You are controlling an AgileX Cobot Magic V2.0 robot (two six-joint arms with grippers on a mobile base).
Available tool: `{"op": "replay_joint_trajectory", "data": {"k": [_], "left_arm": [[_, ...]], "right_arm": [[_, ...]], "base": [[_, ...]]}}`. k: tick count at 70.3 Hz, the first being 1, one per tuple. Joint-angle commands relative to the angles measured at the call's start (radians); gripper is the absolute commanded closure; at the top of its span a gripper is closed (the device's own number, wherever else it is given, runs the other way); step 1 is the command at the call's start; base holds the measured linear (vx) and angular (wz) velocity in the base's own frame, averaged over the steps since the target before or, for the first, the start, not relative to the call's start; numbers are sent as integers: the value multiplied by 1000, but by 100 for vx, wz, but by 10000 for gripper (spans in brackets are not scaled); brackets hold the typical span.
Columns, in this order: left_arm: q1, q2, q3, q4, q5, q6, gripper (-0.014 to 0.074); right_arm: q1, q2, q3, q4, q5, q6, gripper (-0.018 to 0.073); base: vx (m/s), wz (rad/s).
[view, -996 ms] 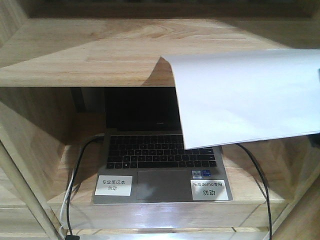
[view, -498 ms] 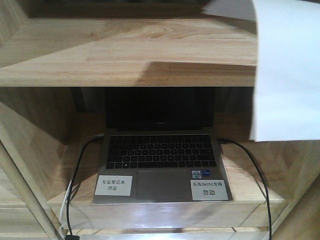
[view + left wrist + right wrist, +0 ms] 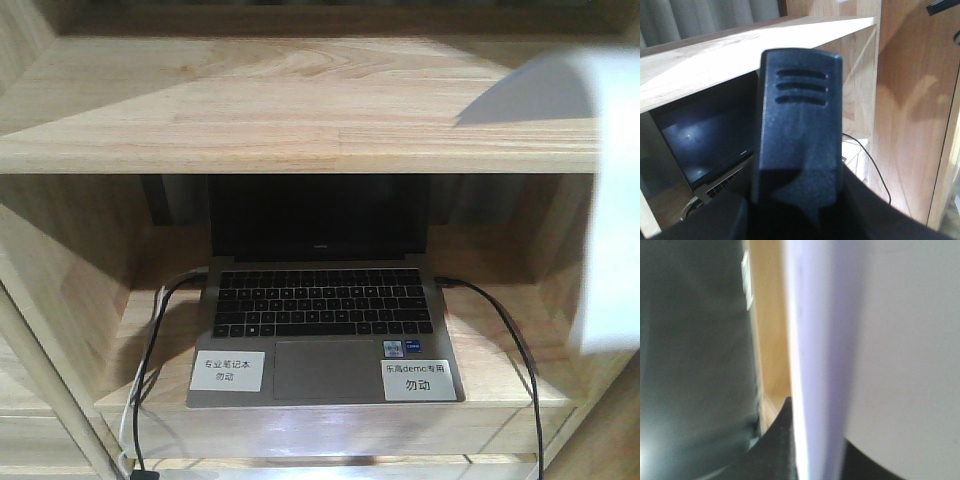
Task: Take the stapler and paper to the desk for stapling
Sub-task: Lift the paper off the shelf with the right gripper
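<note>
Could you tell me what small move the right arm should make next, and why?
Probably swing the paper clear of the shelf, then look for the desk: the sheet hangs curled by the shelf's right end, pinched in the right fingers, and no desk is in view.

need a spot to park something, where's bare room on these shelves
The upper shelf board is bare from its left end to the paper at right. Below, the laptop and cables crowd the compartment.

paper (image 3: 612,200) blurred, curled, right edge of frame | laptop (image 3: 322,300) open, centre, under shelf (image 3: 250,110) | two white labels (image 3: 228,371) on palmrest
</note>
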Motion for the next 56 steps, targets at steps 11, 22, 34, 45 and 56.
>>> {"op": "replay_joint_trajectory", "data": {"k": [11,22,34,45,56], "left_arm": [[-3,13,-25,-17,-116,0,603],[-3,13,-25,-17,-116,0,603],[-3,13,-25,-17,-116,0,603],[-3,13,-25,-17,-116,0,603],[-3,13,-25,-17,-116,0,603]], "right_arm": [[-8,-6,-29,-41,20,59,566],[-8,-6,-29,-45,25,58,566],[-8,-6,-29,-40,16,56,566],[-8,-6,-29,-41,13,55,566],[-8,-6,-29,-44,5,55,566]], "base": [[0,0],[0,0],[0,0],[0,0],[0,0]]}}
